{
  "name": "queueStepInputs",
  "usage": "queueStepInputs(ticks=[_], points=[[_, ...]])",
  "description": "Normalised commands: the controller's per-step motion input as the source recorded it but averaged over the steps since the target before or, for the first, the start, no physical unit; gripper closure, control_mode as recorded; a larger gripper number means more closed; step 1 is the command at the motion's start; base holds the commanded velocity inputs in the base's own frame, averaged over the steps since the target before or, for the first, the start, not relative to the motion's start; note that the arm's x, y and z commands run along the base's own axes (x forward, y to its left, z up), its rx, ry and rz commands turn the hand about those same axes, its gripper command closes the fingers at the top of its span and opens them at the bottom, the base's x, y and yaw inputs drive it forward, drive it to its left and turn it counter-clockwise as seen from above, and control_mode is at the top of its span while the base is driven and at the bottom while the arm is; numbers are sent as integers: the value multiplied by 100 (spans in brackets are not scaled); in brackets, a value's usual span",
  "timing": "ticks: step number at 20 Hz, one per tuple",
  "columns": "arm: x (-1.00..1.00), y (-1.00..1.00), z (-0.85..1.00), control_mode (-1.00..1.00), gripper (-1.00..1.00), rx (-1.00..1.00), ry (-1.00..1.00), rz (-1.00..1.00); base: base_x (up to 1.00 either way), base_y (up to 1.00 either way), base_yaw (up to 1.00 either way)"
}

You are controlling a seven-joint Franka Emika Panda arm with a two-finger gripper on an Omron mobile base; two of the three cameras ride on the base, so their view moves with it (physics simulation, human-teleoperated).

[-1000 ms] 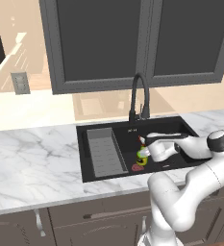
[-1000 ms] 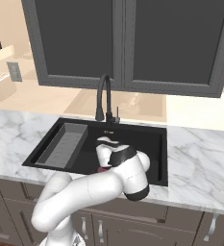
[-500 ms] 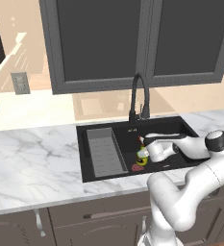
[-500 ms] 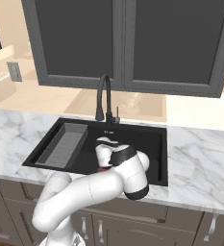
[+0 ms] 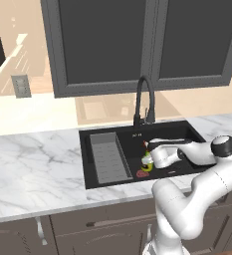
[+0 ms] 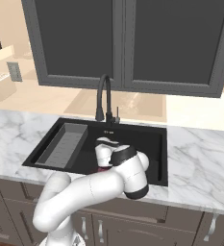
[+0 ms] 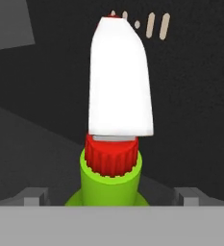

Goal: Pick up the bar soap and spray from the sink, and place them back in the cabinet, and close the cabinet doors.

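Observation:
The spray, a small green bottle with a yellow label, stands in the black sink right of the grey ribbed tray. My gripper reaches it from the right, low in the basin. In the hand view the spray's white nozzle, red collar and green neck rise between my two fingertips, which stand wide apart on either side without touching it. My gripper is open. In the right base view my hand covers the bottle. The bar soap is in view. The cabinet and its doors are in view.
A round dark-red bar soap lies on the sink floor just in front of the bottle. The black gooseneck faucet stands behind the basin. Grey-framed doors with dark panes hang above. Marble counter flanks the sink.

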Motion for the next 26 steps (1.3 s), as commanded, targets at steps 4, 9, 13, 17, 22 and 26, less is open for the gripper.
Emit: queueStepInputs(ticks=[4, 9, 13, 17, 22, 26], points=[[1, 0, 0, -100, -100, 0, 1, 0, 0, 0, 0], [2, 0, 0, -100, -100, 0, 0, 0, 0, 0, 0], [1, 0, 0, -100, -100, 0, 0, 0, 0, 0, 0], [3, 0, 0, -100, -100, 0, 0, 0, 0, 0, 0], [3, 5, -2, -100, -100, 0, 2, 0, 0, 0, 0], [0, 0, 0, -100, -100, 0, 0, 0, 0, 0, 0]])
